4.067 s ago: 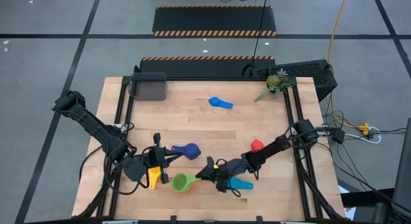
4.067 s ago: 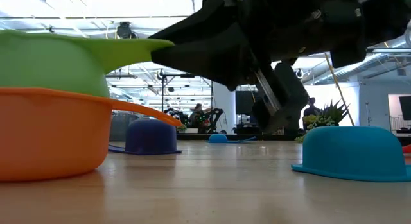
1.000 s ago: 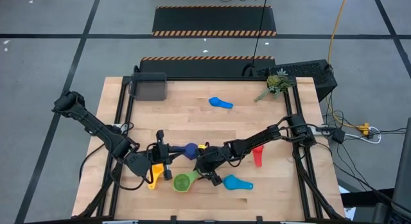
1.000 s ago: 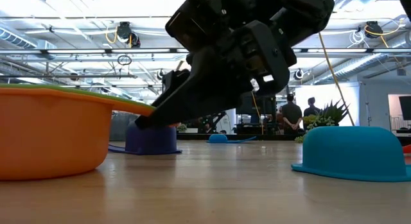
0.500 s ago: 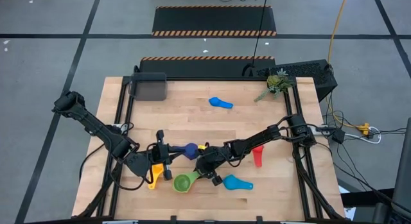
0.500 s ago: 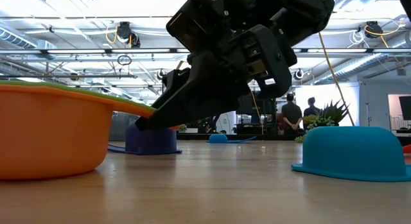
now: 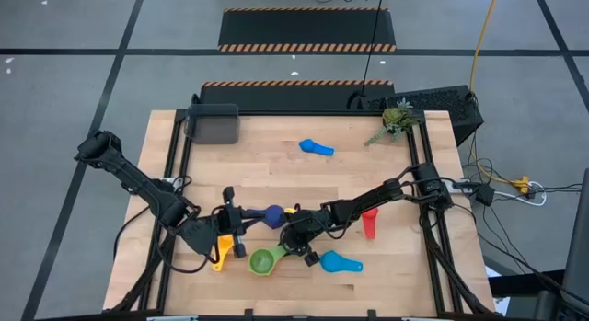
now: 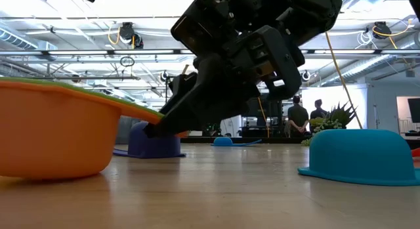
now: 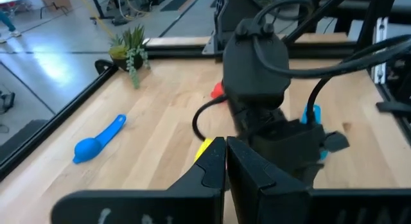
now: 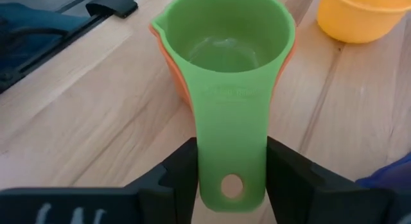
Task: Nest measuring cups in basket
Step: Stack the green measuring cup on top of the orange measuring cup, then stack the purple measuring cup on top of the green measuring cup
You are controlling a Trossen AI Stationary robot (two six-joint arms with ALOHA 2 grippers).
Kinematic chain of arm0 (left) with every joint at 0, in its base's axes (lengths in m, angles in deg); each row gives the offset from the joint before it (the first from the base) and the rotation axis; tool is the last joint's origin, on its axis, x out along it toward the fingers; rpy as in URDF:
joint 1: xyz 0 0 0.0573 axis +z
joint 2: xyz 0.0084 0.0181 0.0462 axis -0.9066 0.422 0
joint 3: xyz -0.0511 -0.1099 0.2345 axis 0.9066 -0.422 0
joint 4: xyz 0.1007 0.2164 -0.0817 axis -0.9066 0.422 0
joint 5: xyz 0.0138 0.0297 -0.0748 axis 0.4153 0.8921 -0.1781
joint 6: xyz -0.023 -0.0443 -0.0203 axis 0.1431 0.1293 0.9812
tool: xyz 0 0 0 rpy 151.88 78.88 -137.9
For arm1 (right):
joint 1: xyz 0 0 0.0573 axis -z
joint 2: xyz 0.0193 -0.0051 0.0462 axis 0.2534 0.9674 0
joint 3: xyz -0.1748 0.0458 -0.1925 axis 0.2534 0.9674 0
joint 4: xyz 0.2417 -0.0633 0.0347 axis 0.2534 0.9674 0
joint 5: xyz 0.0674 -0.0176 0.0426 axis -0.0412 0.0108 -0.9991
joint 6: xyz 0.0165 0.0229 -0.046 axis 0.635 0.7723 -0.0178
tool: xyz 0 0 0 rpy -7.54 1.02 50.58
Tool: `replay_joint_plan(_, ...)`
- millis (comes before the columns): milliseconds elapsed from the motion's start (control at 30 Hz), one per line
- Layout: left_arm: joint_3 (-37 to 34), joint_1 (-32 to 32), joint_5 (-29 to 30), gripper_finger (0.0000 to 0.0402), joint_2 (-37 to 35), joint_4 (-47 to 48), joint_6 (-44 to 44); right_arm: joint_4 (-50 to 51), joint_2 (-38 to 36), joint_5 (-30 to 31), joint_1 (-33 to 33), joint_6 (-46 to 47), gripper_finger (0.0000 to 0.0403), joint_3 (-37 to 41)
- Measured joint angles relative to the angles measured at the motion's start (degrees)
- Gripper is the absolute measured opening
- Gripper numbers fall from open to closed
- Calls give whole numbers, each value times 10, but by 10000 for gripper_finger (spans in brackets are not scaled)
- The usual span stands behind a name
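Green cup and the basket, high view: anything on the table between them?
The dark blue cup and the left gripper sit between the green cup and the basket, near the green cup. Beyond them, the high view shows bare wood.

High looks down; low, apparently near, shares orange cup (image 8: pixel 56 127).

Green cup (image 10: pixel 225 51) nested upright in orange cup (image 8: pixel 56 127) — handles stacked.
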State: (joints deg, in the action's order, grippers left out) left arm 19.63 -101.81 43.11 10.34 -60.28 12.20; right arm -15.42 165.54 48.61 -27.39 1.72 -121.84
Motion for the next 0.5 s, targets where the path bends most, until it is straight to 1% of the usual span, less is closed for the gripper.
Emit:
replay_joint_plan(233,0,3,0,19,0,121,94,0,0,0,0,21,195,0)
replay_joint_plan(333,0,3,0,24,6,146,112,5,-8,0,0,28,216,0)
replay_joint_plan(400,0,4,0,36,10,150,113,18,-18,0,0,29,225,0)
replay_joint_plan(500,0,12,-2,65,26,162,132,69,-45,2,-1,28,234,2)
